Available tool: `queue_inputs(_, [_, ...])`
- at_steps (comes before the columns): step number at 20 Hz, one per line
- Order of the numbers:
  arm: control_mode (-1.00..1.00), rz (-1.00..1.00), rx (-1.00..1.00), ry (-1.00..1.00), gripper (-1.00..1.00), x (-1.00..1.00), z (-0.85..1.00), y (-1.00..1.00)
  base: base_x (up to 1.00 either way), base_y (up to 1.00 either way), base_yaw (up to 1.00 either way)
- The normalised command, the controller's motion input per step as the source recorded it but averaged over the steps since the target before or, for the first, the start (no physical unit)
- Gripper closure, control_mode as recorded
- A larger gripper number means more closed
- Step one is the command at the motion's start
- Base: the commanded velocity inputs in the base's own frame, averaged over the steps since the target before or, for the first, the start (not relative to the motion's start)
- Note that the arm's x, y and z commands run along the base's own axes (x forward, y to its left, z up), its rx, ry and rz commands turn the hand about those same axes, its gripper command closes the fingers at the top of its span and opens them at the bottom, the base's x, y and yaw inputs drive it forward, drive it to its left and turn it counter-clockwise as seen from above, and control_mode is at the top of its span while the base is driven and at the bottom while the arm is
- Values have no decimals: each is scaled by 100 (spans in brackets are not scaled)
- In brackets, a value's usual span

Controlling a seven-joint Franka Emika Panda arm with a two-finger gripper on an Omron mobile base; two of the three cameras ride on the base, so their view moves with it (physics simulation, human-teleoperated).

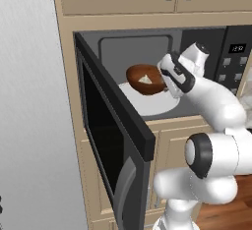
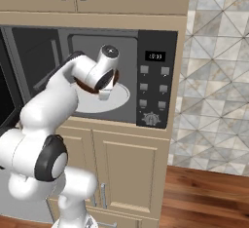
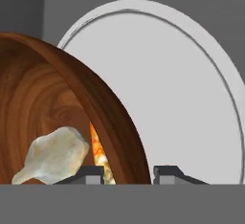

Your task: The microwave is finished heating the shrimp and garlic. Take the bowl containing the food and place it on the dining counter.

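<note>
With the microwave (image 1: 147,84) door open, the gripper (image 3: 128,174) pinches the bowl (image 1: 145,79) rim, lifting it tilted above the turntable (image 1: 152,102) centre; carrying it to the dining counter remains

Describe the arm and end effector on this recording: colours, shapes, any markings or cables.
The arm is glossy white, built of rounded, tube-like links with bulbous elbows. Dark, nearly black rings sit at the joints, and one round cap shows a grey centre. The hand behind the end effector is a white block with a black face. Its two finger tips are small, dark grey and blocky. No cables or markings are visible.
</note>
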Motion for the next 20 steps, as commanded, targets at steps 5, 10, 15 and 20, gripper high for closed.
queue_inputs(5, [-100, -1, 0, -32, 100, -100, 14, -11, 0, 0, 0])
queue_inputs(10, [-100, -3, 0, -17, 100, -100, 31, -7, 0, 0, 0])
queue_inputs(15, [-100, -1, 0, 0, 100, -100, 40, -3, 0, 0, 0])
queue_inputs(20, [-100, -6, 0, 6, 100, -93, 46, -13, 0, 0, 0])
